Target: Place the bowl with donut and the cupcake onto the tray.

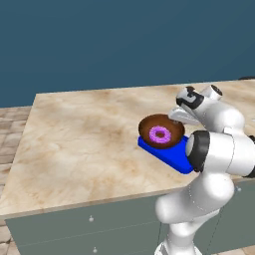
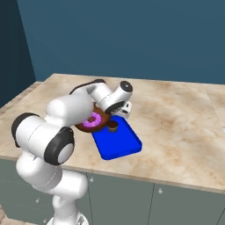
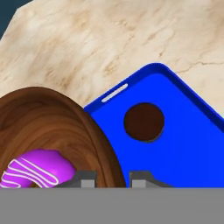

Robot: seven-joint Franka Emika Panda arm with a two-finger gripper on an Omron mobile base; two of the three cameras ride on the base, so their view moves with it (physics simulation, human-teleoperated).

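From the left base view, my arm rose at the lower right and reached over the marble-patterned bench [image 1: 79,134], with my fingers [image 1: 175,115] held just behind the far rim of the wooden bowl [image 1: 149,125]. The bowl sat tilted toward the camera, its near side over the blue tray [image 1: 172,158], and the pink-iced donut [image 1: 160,134] lay inside it. The tray lay near the front edge of the bench, partly hidden behind my elbow. From the right base view, my hand crossed over the bowl [image 2: 105,123], whose visible edge overlapped the tray's [image 2: 118,143] far left corner; the donut [image 2: 93,120] showed beneath my wrist, and the small dark cupcake [image 2: 113,126] stood on the tray just beside the bowl's rim. My fingers [image 2: 124,109] were above that corner, though from here I could not tell how they stood. In the hand view, my fingertips [image 3: 87,180] appeared narrowly set, pinching the rim of the bowl [image 3: 52,127] between them. The donut [image 3: 37,168] rested in the bowl's hollow to the left, and the cupcake [image 3: 144,122], seen from above as a dark disc, stood on the tray [image 3: 188,148] well inside its rim.
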